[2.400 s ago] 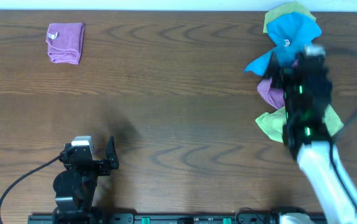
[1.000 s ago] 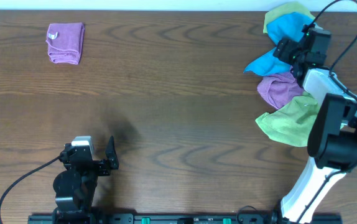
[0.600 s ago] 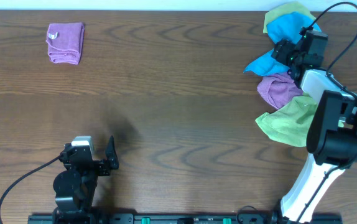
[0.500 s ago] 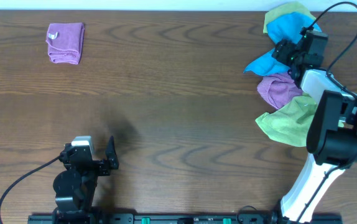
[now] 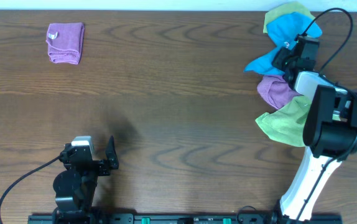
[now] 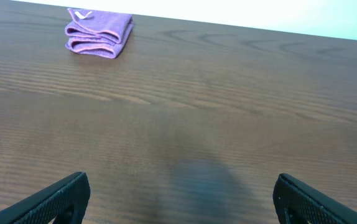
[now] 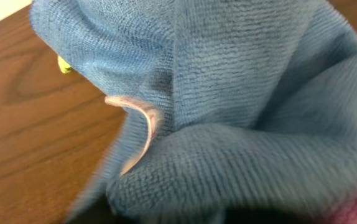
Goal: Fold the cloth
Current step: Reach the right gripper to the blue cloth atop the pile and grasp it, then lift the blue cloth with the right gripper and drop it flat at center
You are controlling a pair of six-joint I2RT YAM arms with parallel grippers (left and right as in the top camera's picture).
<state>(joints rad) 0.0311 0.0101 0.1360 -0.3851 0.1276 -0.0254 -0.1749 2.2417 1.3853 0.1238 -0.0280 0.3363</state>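
**Asker:** From above, which way does the cloth lie from your pincers?

**Me:** Overhead, the cloth (image 5: 287,28) is sky-blue and rumpled, at the far right of the table (image 5: 178,93). Its long axis runs diagonally from the far edge down toward the left. My right gripper (image 5: 283,55) sits on its near edge. My left gripper (image 5: 111,155) is well apart, near the front left, so the right arm is much the nearer. A purple cloth (image 5: 275,90) touches it on the near side, with a lime-green cloth (image 5: 281,121) just beyond that. A second lime-green cloth (image 5: 284,11) shows from under it at the far side. Bare wood spreads wide to the left, which I judge room enough to lay it flat. A folded purple cloth (image 5: 65,42) lies far left.

**Asker:** And the wrist cameras?

**Me:** In the left wrist view my fingers (image 6: 60,199) stand wide apart over bare wood, holding nothing. In the right wrist view blue terry fills the frame, with a small white tag (image 7: 138,124) left of centre. My own fingers are hidden there, so I cannot tell whether they grip the cloth.
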